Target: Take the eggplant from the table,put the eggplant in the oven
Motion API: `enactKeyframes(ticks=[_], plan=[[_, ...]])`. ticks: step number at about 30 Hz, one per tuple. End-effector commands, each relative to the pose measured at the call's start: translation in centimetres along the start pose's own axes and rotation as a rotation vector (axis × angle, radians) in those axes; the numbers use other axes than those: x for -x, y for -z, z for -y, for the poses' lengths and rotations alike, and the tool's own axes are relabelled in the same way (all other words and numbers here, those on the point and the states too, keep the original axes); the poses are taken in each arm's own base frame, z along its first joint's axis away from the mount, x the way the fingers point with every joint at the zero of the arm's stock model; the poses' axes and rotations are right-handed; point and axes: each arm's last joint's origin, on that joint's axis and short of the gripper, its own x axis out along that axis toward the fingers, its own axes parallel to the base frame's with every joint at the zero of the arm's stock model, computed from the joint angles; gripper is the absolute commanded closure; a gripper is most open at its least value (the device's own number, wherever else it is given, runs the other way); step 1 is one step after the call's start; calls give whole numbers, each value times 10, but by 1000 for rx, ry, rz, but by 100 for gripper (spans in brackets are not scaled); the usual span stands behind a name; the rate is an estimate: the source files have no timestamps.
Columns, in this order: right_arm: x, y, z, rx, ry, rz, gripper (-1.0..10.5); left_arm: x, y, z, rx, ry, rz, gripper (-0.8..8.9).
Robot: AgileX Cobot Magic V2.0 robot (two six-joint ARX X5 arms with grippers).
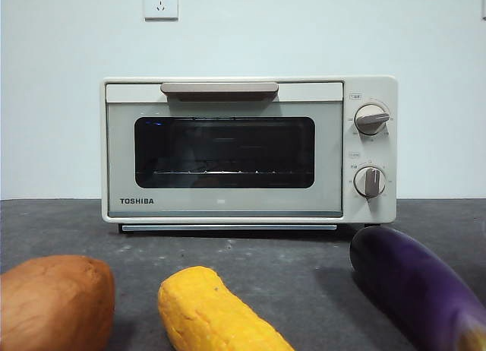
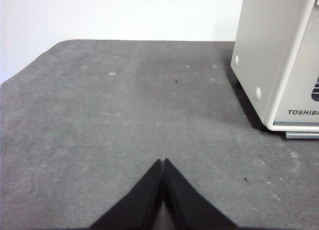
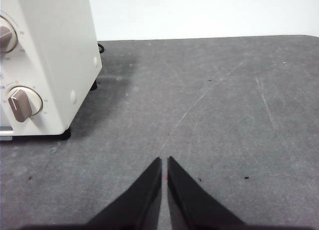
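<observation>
While both arms wait: neither has begun, so the step in hand is the first reach.
Left gripper [image 2: 163, 163]: clenched on nothing, over bare bench [image 2: 124, 115] beside the Toshiba toaster oven [image 2: 279, 56].
Right gripper [image 3: 164, 160]: jaws all but closed, nothing held, by the oven's knob side.
Eggplant [image 1: 421, 290]: lies on the bench, lower right of the front view, apart from the corn cob [image 1: 213, 313] and sweet potato [image 1: 53, 301].
Oven door [image 1: 224, 150]: closed.
Next move: judged, pull the bar handle [image 1: 219, 87] down, then a gripper must open and straddle the eggplant.

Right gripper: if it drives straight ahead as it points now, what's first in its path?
Likely nothing but bare table. The right gripper, jaws shut, points past the oven, which sits off to one side. Depth unclear.
</observation>
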Motion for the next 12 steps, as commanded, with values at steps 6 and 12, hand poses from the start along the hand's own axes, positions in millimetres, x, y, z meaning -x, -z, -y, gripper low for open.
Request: enactKeyframes(ticks=[6,12], plan=[[0,-2,0,-15,-9,34,943,-3,8,0,102,12,-23,806],[1,-17,-2,-66,-37,188,943,-2,6,2,428,83,-18,806]])
